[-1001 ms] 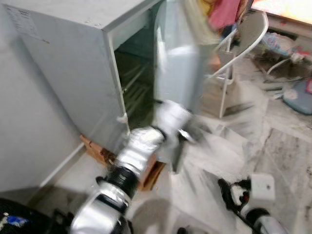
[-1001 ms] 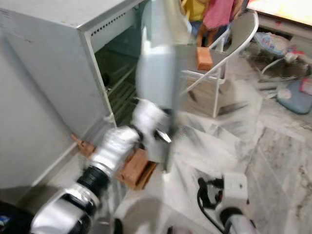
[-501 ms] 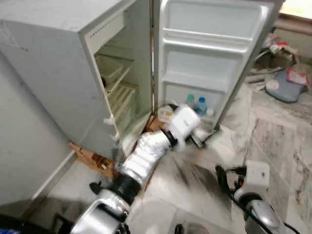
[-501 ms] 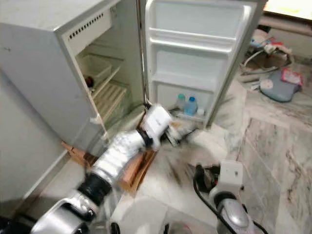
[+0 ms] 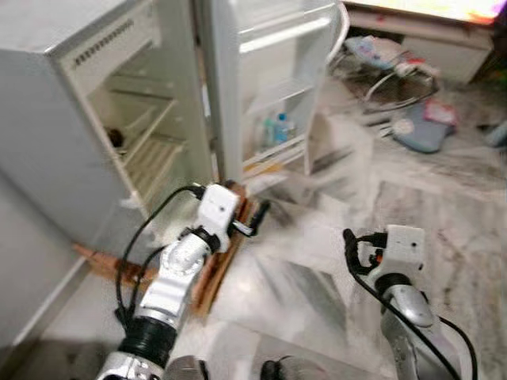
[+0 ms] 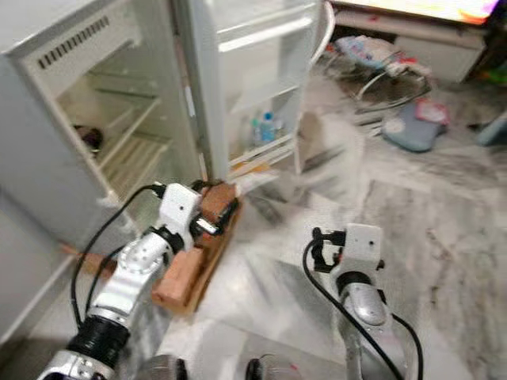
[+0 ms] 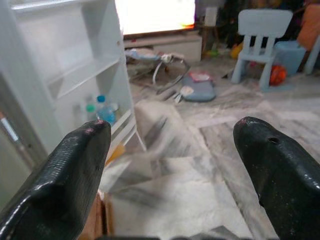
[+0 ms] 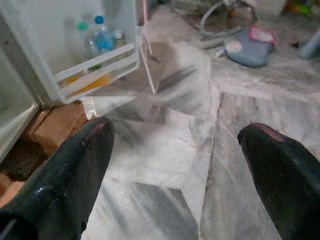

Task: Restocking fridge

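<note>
I had the fridge [image 5: 87, 103] standing open ahead and to my left, raised on bricks [image 6: 194, 261], its wire shelves [image 5: 146, 154] bare apart from one small dark item I could not identify on the upper one. Its door [image 5: 269, 87] was swung wide, and in the lowest door rack [image 8: 97, 67] stood a few bottles [image 8: 102, 39] with blue and green caps, the only stock I could make out. The marble floor [image 5: 333, 229] spread to my right, blurred in places, with a bouncer seat [image 5: 388, 63] and a grey cushion [image 5: 420, 131] lying well beyond the door. Through the left wrist camera I could also see a small pale chair [image 7: 262, 37] and a bright screen [image 7: 155, 17] at the back of the room. My left pincer [image 7: 172, 150] hung low in front of the fridge, just above the bricks, fingers [image 7: 75, 165] spread wide with nothing between them. My right pincer [image 8: 180, 150] was out over the floor, well apart from the fridge, fingers [image 8: 277, 160] likewise spread and holding nothing.
</note>
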`<state>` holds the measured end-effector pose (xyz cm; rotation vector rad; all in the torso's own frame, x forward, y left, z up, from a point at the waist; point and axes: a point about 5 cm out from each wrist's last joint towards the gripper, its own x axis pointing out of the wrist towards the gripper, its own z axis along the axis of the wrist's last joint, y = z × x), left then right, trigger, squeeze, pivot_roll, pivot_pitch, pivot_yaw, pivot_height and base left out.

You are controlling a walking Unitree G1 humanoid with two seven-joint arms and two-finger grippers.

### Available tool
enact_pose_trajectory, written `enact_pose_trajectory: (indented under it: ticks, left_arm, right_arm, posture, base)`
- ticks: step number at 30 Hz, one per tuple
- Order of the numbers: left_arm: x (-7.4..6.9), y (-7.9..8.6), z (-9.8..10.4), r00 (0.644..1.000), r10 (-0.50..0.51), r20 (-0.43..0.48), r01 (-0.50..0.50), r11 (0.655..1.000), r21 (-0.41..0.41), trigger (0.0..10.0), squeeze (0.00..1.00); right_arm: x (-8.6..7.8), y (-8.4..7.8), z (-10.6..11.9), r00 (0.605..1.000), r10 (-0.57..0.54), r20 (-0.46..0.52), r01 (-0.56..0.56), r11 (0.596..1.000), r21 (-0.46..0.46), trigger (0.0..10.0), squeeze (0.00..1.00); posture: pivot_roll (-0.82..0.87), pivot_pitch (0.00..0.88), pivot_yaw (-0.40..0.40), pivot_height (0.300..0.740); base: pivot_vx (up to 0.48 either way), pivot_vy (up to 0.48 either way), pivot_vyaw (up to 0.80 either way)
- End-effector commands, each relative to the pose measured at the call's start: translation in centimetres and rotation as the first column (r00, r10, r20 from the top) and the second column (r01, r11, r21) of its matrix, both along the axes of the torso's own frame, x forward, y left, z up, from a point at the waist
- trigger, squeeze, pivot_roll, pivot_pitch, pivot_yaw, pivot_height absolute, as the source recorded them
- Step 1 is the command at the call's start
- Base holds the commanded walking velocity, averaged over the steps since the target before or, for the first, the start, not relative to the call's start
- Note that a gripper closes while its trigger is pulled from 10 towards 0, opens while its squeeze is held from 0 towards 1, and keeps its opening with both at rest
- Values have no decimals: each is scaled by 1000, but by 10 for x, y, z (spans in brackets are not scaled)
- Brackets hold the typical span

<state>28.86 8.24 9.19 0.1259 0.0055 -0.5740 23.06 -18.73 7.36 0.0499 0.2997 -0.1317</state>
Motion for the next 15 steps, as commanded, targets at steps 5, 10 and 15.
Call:
enact_pose_trajectory:
  ticks: [5, 10, 15]
  left_arm:
    - [-3, 15, -3, 998, 66, -24, -65, 997, 39, 10000, 0]
    - [-4, 20, -1, 997, 74, -19, -72, 994, 84, 10000, 0]
    - [-4, 20, -1, 996, 82, -27, -80, 993, 84, 10000, 0]
  right_arm:
    - [7, 5, 1, 1000, 5, 19, -5, 1000, 3, 10000, 0]
    - [23, 7, 11, 997, -8, 72, 8, 1000, 8, 10000, 0]
    - [32, 9, 19, 995, -13, 104, 12, 1000, 13, 10000, 0]
  posture:
    - [95, 44, -8, 740]
    - [90, 65, 1, 740]
    - [81, 78, -5, 740]
  base:
    - [0, -428, -418]
    - [203, -408, -419]
    - [250, -406, -723]
